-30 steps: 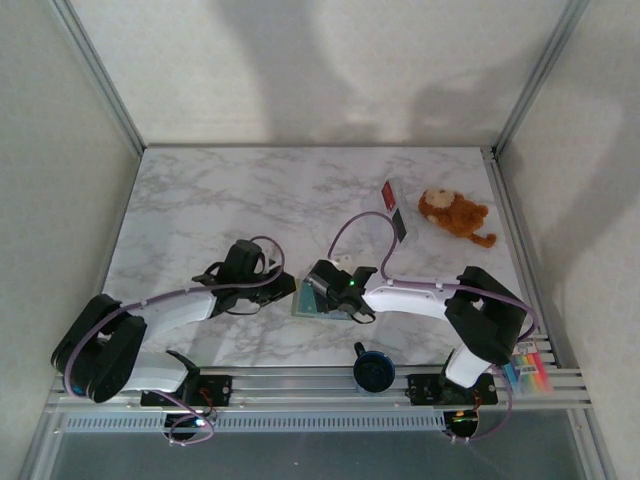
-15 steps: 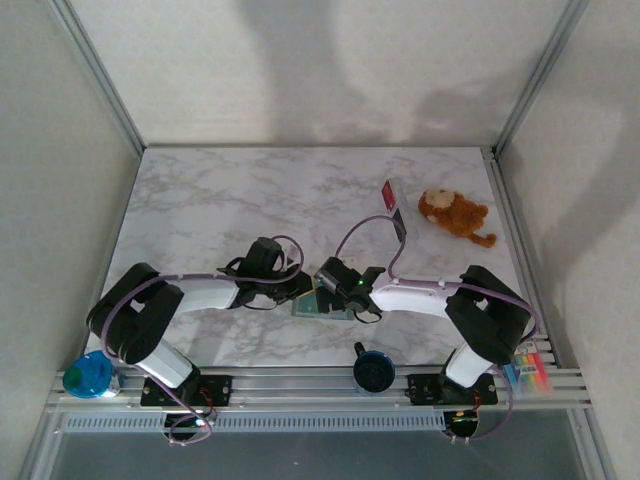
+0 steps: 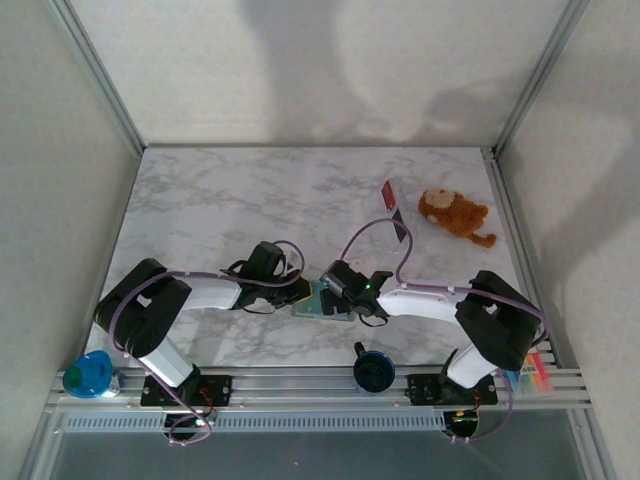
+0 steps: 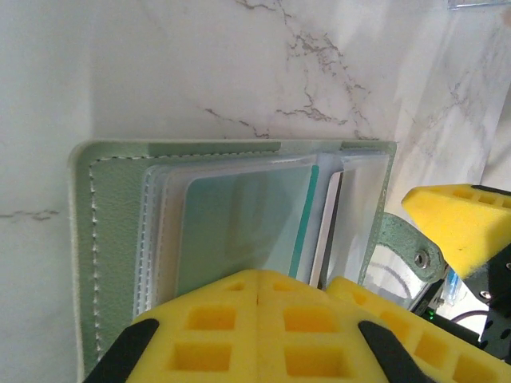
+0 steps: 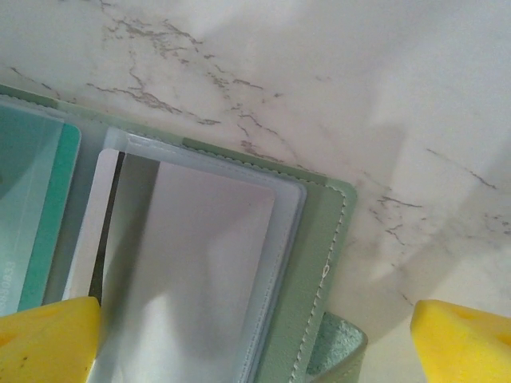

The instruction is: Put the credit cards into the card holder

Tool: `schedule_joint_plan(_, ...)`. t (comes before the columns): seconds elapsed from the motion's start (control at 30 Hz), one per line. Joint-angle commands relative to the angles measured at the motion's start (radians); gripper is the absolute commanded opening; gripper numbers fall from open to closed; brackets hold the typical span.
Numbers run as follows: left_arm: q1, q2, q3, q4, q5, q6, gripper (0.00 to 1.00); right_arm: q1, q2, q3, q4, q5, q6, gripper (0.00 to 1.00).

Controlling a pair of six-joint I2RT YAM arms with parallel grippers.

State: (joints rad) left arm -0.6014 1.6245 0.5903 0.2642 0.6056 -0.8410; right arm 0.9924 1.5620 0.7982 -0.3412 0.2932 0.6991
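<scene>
The marble table [image 3: 200, 210] carries the card holder [image 4: 116, 239], which lies open near the front edge between the two arms. The left gripper [image 4: 257, 319], pads pressed together, sits over its left half. The right gripper [image 5: 255, 343] hovers over the right half, fingers spread wide. Far right is a plush monkey [image 3: 452, 214], and just beside it lies the red card [image 3: 390, 192]; what looks like a pack of brightly coloured strips is at the front right corner, by the right arm's base. I judge that the red card is yet to be loaded. A teal card [image 4: 239, 231] already fills one clear sleeve.
</scene>
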Motion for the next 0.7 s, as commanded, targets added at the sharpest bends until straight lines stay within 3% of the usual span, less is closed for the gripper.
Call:
schedule_joint_plan(0.0, -0.004, 0.031, -0.016, -0.072, -0.076, 0.032, 0.0, -0.008, -0.025, -0.016, -0.045, 0.042, -0.004, 0.99)
schedule_joint_plan(0.47, -0.009, 0.024, -0.046, -0.034, -0.08, -0.004, 0.0, -0.025, -0.103, 0.062, -0.06, -0.066, -0.019, 0.99)
schedule_joint_plan(0.57, -0.009, 0.023, -0.042, -0.055, -0.089, 0.001, 0.0, -0.067, -0.141, 0.034, -0.049, -0.198, -0.015, 0.97)
schedule_joint_plan(0.67, -0.009, 0.016, -0.054, -0.045, -0.087, -0.007, 0.0, -0.086, -0.188, -0.007, 0.013, -0.414, 0.0, 0.87)
